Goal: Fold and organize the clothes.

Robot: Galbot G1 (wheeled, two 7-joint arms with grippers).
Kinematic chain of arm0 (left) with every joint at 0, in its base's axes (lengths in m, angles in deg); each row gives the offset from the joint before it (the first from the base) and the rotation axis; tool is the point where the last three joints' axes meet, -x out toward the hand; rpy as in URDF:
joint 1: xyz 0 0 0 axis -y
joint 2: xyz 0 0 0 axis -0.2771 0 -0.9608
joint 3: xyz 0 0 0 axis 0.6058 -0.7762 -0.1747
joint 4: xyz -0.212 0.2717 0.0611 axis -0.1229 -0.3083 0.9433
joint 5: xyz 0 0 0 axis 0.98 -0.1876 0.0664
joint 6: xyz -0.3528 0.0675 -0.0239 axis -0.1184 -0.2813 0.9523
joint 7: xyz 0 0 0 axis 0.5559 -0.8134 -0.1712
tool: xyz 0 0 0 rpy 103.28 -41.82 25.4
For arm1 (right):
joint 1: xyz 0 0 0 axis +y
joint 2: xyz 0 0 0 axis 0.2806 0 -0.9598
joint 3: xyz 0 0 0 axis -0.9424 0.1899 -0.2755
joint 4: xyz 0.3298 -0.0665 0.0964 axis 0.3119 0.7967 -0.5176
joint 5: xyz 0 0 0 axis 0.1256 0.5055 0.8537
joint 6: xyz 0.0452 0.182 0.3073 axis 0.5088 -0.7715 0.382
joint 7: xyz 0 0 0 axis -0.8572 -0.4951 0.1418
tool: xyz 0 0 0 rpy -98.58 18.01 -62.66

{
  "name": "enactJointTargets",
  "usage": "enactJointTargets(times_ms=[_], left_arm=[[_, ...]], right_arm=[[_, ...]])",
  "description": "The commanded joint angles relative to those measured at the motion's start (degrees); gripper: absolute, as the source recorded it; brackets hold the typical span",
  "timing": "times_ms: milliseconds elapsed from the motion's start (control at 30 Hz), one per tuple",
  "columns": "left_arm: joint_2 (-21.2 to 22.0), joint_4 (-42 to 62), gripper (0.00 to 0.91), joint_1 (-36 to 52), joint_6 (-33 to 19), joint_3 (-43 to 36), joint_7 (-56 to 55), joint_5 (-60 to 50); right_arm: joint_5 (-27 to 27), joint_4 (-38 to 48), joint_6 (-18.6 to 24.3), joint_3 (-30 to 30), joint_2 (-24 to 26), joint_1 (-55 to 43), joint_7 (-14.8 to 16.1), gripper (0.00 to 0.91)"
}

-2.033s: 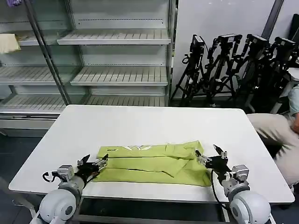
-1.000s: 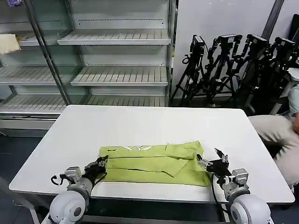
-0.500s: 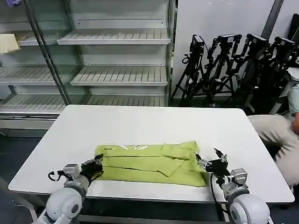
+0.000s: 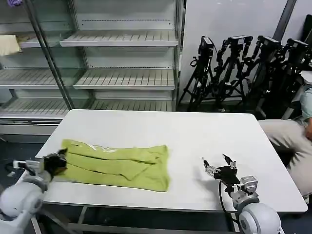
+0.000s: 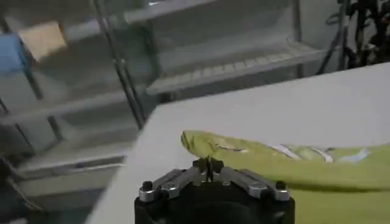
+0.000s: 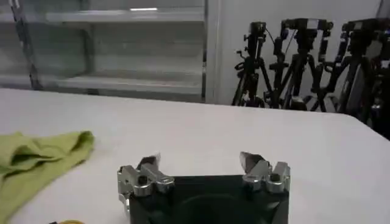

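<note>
Lime yellow-green T-shirt [image 4: 119, 165] lies on the white surface [image 4: 195, 136], folded into a long band running across the robot's left half, near the front edge. Its left end reaches almost to the surface's left edge; its right end stops about mid-surface, bunched into a rounded, thicker fold. Several overlapping layers and creases show along the band. A pale strip of print shows at the far upper edge.

Left tool [image 4: 59, 161] sits at the shirt's left end, well above the left edge of the surface. In the left wrist view the left tool [image 5: 209, 170] has its fingers brought together to a point, pinching the edge of the T-shirt [image 5: 292, 167]; the fabric rises in a small peak right at the fingertips and trails away across the surface.

Right tool [image 4: 217, 165] hovers well above the right half of the surface, well apart from the shirt, bare surface between them. Fingers spread, nothing between them. The right wrist view confirms it: the right tool [image 6: 200, 163] has its two fingers standing apart with only white surface beyond, and the rounded end of the T-shirt [image 6: 36, 158] lies off to one side.

Behind the surface: glass-fronted shelving [image 4: 97, 58] with slatted racks, and a cluster of black tripods [image 4: 243, 68] against the wall.
</note>
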Motion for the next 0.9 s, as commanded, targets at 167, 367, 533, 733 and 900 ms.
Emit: enactJointTargets(times_ms=[167, 367, 533, 733, 900], left_arm=[[2.9, -17.1, 0.01, -0.1, 1.0, -8.2, 2.9, -10.8], [9.3, -18.9, 0.01, 2.5, 0.6, -21.8, 4.2, -19.3], [11.9, -17.4, 0.01, 3.9, 0.7, -27.6, 4.4, -20.9], [12.9, -13.9, 0.01, 7.2, 1.2, -31.2, 4.2, -20.0], [12.3, -11.1, 0.02, 11.0, 1.3, -32.1, 2.5, -13.3]], right_arm=[[0.0, -0.7, 0.2, -1.6, 0.6, 1.3, -0.1, 0.907], [-0.8, -0.6, 0.5, -2.2, 0.0, 2.6, -0.2, 0.907], [-1.2, -0.8, 0.7, -2.6, -0.3, 3.3, -0.2, 0.907], [-1.5, -0.9, 0.7, -3.1, -0.7, 3.6, -0.1, 0.907], [-2.0, -0.8, 1.1, -3.3, -1.1, 3.9, 0.0, 0.907]])
